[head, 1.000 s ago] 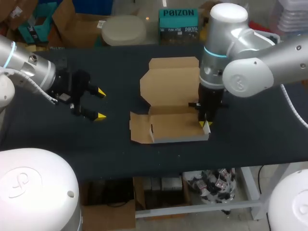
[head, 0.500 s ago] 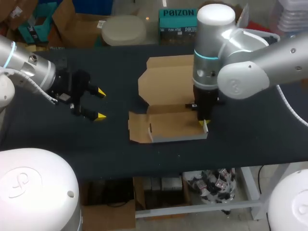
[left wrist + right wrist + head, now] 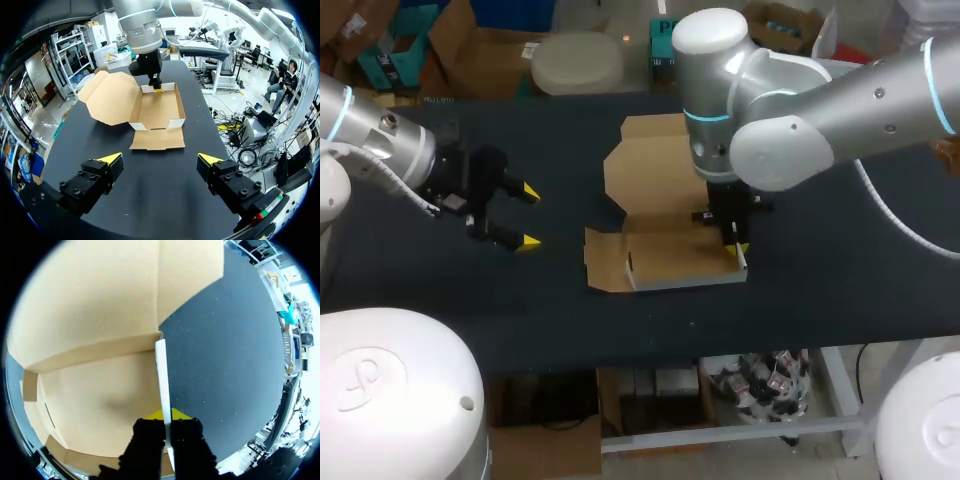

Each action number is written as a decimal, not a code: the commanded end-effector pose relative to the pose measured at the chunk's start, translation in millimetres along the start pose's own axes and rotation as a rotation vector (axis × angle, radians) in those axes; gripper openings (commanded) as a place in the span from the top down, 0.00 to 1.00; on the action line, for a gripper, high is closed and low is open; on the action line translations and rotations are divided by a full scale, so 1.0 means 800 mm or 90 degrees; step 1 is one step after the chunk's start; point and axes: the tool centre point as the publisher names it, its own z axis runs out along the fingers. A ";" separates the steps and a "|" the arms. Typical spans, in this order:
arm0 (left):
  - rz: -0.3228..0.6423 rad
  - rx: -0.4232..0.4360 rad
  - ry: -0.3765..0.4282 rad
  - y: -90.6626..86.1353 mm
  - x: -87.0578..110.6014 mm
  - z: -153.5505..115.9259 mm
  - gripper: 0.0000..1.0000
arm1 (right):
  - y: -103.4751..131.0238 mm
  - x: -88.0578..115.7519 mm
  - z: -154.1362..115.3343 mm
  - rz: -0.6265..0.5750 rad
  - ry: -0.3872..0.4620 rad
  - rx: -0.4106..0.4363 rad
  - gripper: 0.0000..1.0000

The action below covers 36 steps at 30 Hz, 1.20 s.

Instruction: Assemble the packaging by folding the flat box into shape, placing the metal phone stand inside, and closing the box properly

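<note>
Over the last second the right arm (image 3: 800, 110) has swung leftward, and the box (image 3: 670, 258) has slid a little that way with it across the counter (image 3: 570, 320). The right tool (image 3: 738, 250) is clenched on the box's right side wall (image 3: 162, 375), which stands upright, so shaping is probably still under way. The lid (image 3: 655, 165) lies open behind and nothing sits inside. The left tool (image 3: 525, 215) hangs released, well apart from the box and unmoved. The cardboard shows no readable writing.

A broad rectangular table (image 3: 550, 300) with a matte black, faintly speckled top is spanning the head view from side to side. Its straight front edge is running across the lower middle, and pale metal legs (image 3: 842, 395) are showing beneath it.
</note>
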 end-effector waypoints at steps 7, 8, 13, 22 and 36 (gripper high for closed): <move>0.000 -0.003 0.002 -0.001 -0.001 -0.001 0.00 | 0.002 0.004 -0.002 0.001 -0.032 -0.014 1.00; 0.000 -0.003 0.002 -0.001 -0.001 -0.001 0.00 | 0.001 0.003 -0.003 -0.008 -0.008 -0.014 1.00; 0.000 -0.003 0.002 -0.001 -0.001 -0.001 0.00 | -0.002 0.001 -0.007 -0.027 0.065 -0.024 1.00; 0.000 -0.003 0.002 -0.001 -0.001 -0.001 0.00 | 0.001 0.006 -0.011 -0.048 0.107 -0.017 1.00; 0.000 -0.003 0.002 -0.001 -0.001 -0.001 0.00 | 0.008 0.018 -0.009 -0.067 0.125 -0.007 1.00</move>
